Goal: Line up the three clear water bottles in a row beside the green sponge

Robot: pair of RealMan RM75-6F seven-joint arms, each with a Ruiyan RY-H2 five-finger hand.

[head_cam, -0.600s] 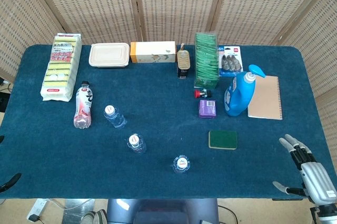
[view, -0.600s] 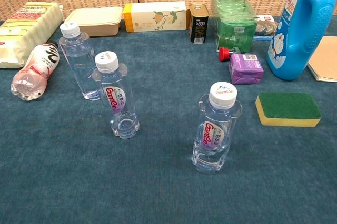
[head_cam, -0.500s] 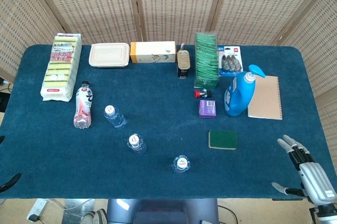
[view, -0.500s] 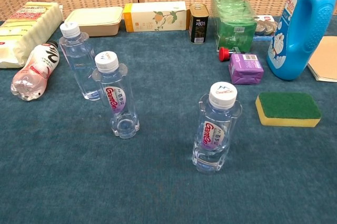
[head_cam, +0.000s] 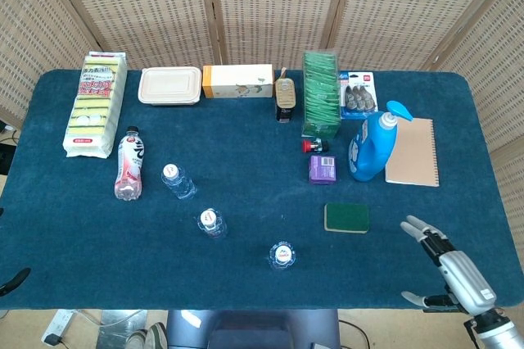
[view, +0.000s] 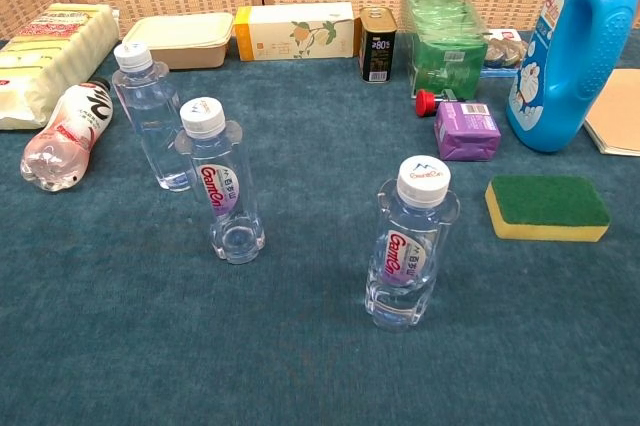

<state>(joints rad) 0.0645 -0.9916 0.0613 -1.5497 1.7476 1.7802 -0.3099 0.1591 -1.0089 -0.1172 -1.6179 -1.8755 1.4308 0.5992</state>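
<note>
1. Three clear water bottles stood upright on the blue worktop (head_cam: 246,160), each with a white cap; two carried a pink-lettered label, plain in the chest view.
2. The far bottle (head_cam: 177,182) (view: 149,116) stood toward the left edge, the middle bottle (head_cam: 212,223) (view: 223,181) a little nearer the front edge, and the near bottle (head_cam: 282,256) (view: 410,243) closest to the front edge, forming a slanted line well apart from each other.
3. The green sponge (head_cam: 346,218) (view: 547,208), green on top with a yellow underside, lay flat toward the right of the worktop, to the right of the near bottle and not touching it.
4. The right hand (head_cam: 446,263) hovered over the front right corner with its fingers (head_cam: 416,228) spread and nothing between them.
5. Compared with half a second before, the right hand had moved leftward and inward over the worktop, nearer the sponge; the bottles and sponge sat where they had been.
6. At the front left corner only a dark sliver (head_cam: 12,282) showed, cut off by the picture edge; it belonged to the left hand.
7. The chest view showed neither hand, and the right hand's wrist ran out of the head view's lower edge.
</note>
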